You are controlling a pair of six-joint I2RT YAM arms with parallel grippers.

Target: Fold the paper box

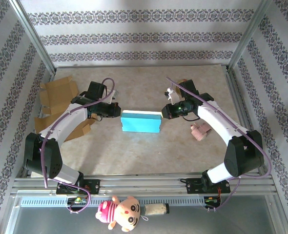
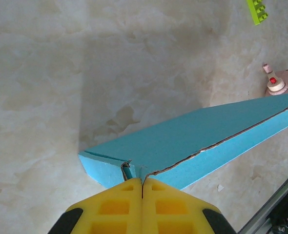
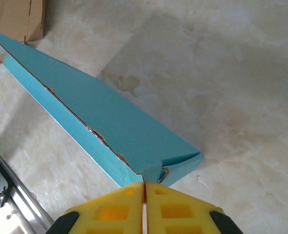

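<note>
Your left gripper (image 2: 142,183) and right gripper (image 3: 144,184) each pinch shut on one end of the blue paper box (image 1: 141,122), held up between them above the table (image 1: 134,156). Pull unevenly and the frayed seam (image 3: 85,127) may tear, or a thin edge could slip free

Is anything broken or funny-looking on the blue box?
Yes. The blue box has a ragged edge running along its top, with brown cardboard showing where the blue looks torn. The left gripper and right gripper pinch that edge at opposite ends.
</note>
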